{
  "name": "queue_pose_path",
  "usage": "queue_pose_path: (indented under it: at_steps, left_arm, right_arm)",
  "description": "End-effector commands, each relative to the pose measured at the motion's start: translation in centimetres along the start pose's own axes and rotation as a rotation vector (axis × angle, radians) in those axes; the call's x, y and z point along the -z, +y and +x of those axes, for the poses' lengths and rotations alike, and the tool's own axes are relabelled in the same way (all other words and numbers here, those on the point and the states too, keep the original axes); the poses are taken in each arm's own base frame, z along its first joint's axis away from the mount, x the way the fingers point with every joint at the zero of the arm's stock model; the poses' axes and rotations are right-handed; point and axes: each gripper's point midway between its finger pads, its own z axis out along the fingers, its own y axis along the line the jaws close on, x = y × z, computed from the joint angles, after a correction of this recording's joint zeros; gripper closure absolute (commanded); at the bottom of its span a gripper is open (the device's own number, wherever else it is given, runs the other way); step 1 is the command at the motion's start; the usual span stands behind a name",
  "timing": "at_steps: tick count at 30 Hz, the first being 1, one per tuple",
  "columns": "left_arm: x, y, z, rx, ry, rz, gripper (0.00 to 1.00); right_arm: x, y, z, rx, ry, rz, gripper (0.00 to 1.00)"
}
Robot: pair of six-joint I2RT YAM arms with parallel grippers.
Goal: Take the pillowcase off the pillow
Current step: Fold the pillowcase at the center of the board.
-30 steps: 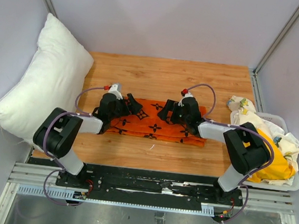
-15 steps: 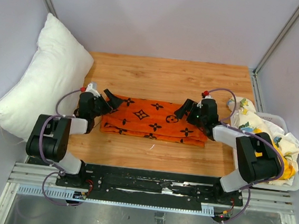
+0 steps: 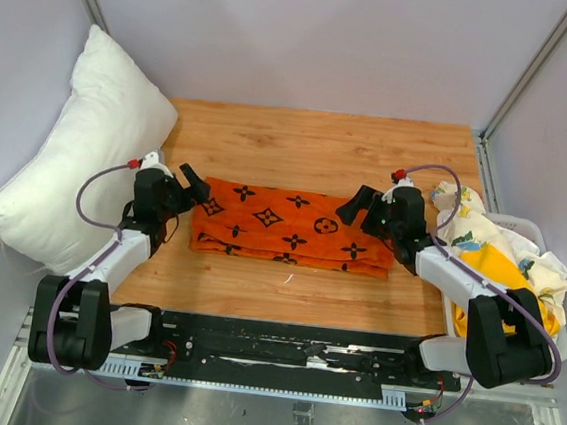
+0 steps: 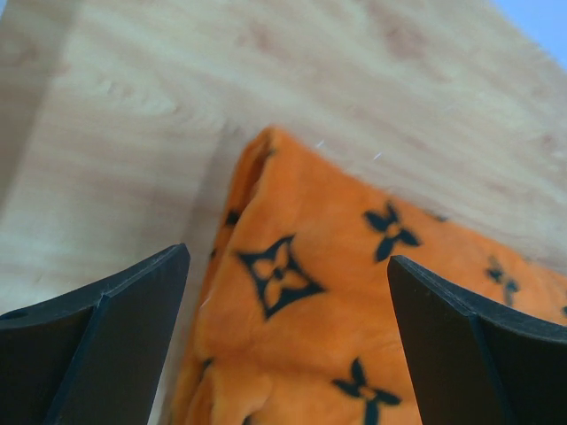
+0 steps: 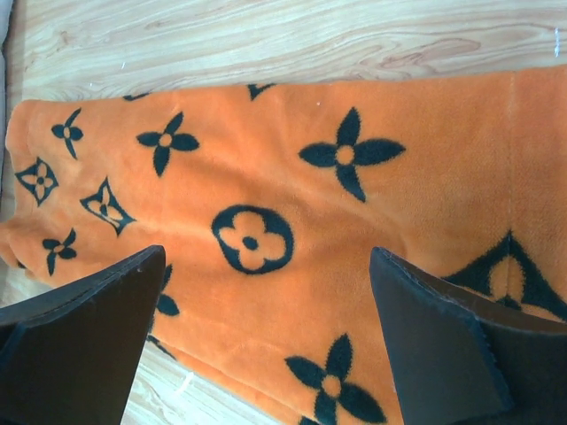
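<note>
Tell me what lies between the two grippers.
In the top view, the folded orange pillowcase lies flat on the table between the open left gripper and the open right gripper; nothing else sits there.

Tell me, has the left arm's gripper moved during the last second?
Yes. The left gripper, jaws open, has drawn back leftward: from over the pillowcase to its left end, closer to the pillow.

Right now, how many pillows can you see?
1. The white pillow leans at the left wall, on the left end of the table, apart from the orange pillowcase lying mid-table. The heaped basket on the right may hide more.
</note>
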Motion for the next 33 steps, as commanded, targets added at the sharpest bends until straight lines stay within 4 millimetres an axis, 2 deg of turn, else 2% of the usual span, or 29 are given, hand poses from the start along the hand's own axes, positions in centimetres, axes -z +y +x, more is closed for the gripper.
queue_pose_path:
  at_steps: [1,7,18,25,33]
  left_arm:
    - [1.6,4.4,4.7,-0.006,0.124,-0.156,0.02]
    - [2.4,4.5,7.6,0.027,0.186,-0.105,0.06]
    - [1.7,5.6,10.3,0.094,0.305,-0.069,0.2]
    - [1.7,5.2,12.7,0.153,0.384,-0.025,0.22]
    - [2.4,4.1,14.2,0.212,0.424,0.051,0.3]
  right_arm:
    - [0.9,-0.9,1.8,-0.012,0.05,0.007,0.01]
    - [1.5,-0.6,2.3,-0.012,0.051,-0.02,0.01]
    - [2.8,-0.1,2.4,0.002,0.031,-0.044,0.01]
    - [3.0,0.1,2.2,0.003,0.028,-0.055,0.01]
    - [2.8,0.6,2.1,-0.009,0.032,-0.073,0.01]
